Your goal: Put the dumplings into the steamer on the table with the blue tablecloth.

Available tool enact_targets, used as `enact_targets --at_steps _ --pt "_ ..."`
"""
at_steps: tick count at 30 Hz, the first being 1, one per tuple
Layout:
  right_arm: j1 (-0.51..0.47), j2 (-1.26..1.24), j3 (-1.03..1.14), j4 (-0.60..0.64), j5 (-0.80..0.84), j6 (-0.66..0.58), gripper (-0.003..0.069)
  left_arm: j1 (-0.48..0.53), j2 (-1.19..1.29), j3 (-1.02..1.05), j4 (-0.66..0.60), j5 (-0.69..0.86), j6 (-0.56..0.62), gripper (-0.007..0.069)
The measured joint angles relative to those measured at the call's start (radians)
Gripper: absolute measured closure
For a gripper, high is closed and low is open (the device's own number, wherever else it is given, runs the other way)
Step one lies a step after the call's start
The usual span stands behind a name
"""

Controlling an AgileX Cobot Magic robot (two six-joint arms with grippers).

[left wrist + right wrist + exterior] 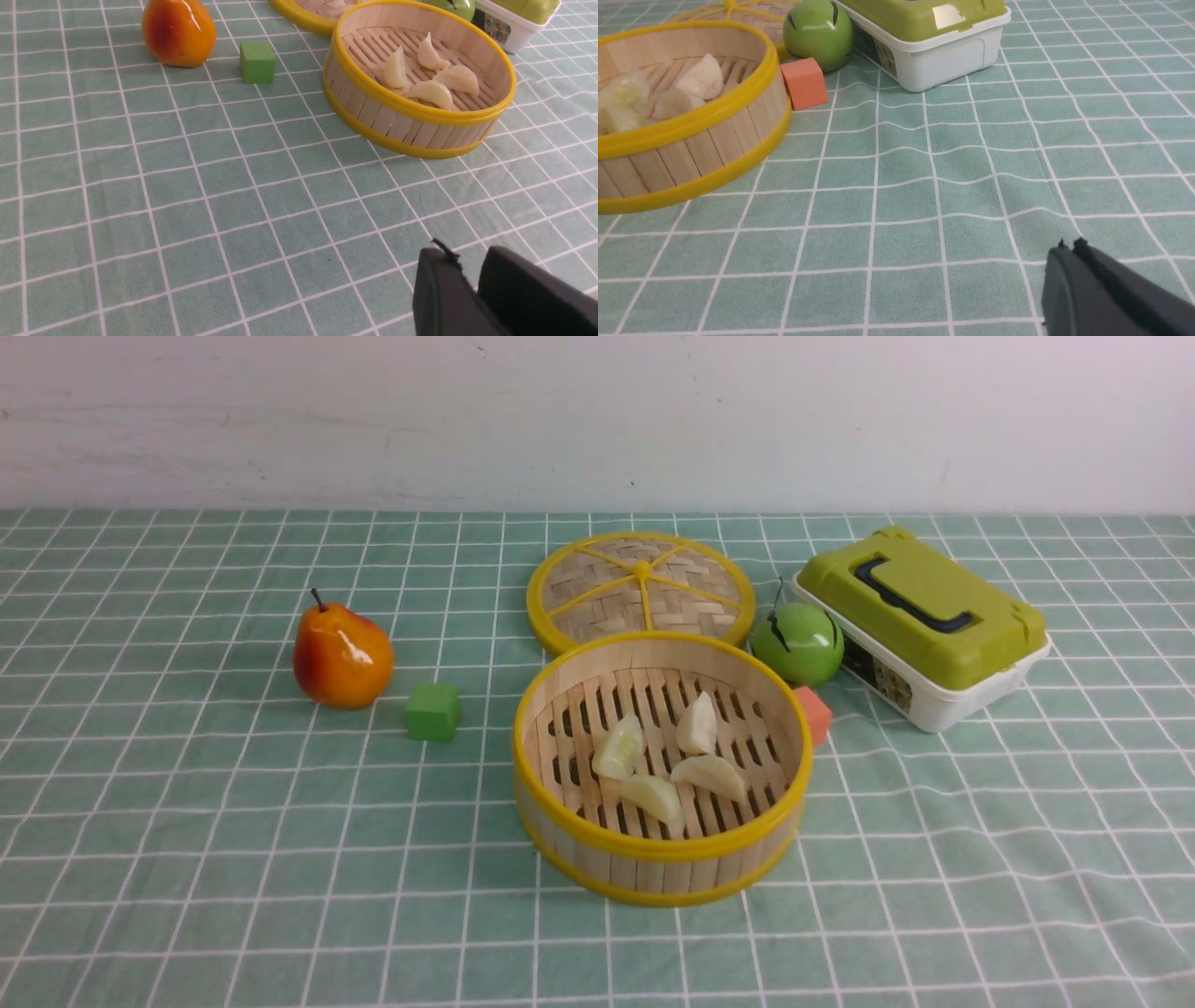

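The steamer (653,847), a round bamboo basket with yellow rims, stands mid-table on the blue tablecloth (187,840). Four pale dumplings lie on its slatted floor: one at the left (619,748), one at the back (697,724), one at the right (709,775) and one at the front (653,795). The left wrist view shows the steamer (411,114) and the dumplings (432,92); the right wrist view shows the steamer (691,123) and part of the dumplings (700,80). My left gripper (467,254) is empty, its tips slightly apart, over bare cloth. My right gripper (1069,245) is shut and empty. Neither shows in the front view.
The flat woven lid (640,586) lies behind the steamer. A pear (342,656) and a green cube (433,711) sit to the steamer's left. A green apple (797,644), an orange cube (814,714) and a green-lidded white box (920,621) sit to its right.
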Motion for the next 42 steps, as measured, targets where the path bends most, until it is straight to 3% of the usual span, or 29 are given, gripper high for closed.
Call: enact_targets --at_steps 14,42 --pt "-0.07 0.0 -0.008 0.038 0.046 -0.052 0.068 0.0 0.0 0.0 0.0 0.0 0.0 0.0484" --pt "-0.067 0.0 -0.008 0.064 0.049 -0.066 0.0674 0.0 0.0 0.0 0.0 0.0 0.0 0.0459"
